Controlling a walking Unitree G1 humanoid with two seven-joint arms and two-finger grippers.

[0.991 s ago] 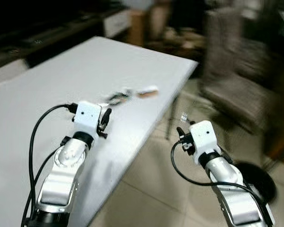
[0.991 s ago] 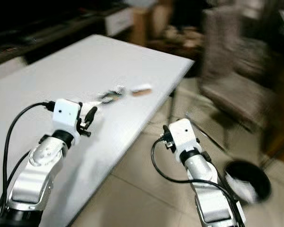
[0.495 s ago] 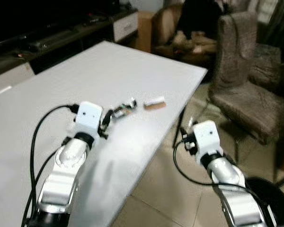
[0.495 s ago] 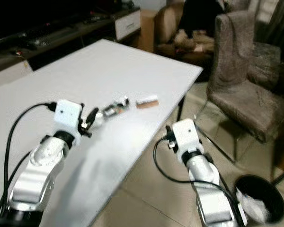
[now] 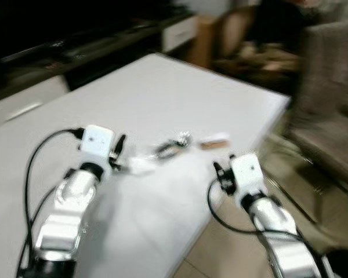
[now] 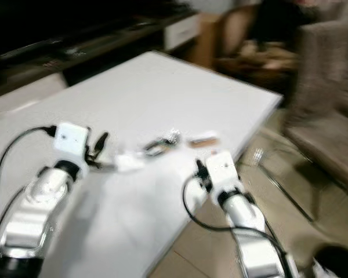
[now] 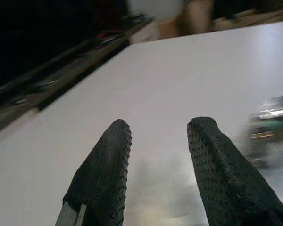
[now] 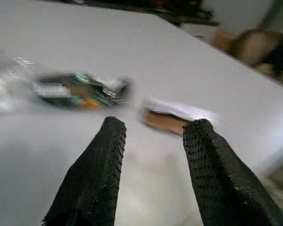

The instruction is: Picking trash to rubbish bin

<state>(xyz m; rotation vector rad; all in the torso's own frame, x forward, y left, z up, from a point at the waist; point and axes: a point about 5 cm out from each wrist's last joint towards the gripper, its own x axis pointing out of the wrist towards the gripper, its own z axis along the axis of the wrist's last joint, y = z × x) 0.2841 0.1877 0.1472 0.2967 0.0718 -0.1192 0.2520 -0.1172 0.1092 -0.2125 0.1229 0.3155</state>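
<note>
The small brown-and-white wrapper point(image 8: 172, 116), crumpled dark foil wrapper point(image 8: 80, 89) and clear plastic scrap point(image 6: 126, 161) lie on the white table point(image 5: 162, 98). Since half a second ago, the right gripper point(image 8: 151, 141) has come over the table edge, fingers apart, facing the brown wrapper; it is still well short of it. Left gripper point(image 7: 155, 136) open, empty.

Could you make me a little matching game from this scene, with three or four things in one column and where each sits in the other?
Things:
1. left gripper
2. right gripper
3. dark crumpled wrapper
4. grey chair

Places:
A. on the floor beyond the table's corner
B. open, pointing at the brown and white packet
C. lying on the white table
D. open, over the table, wrapper off to one side

Pairs: 1-D, 2-B, 3-C, 4-A
</note>
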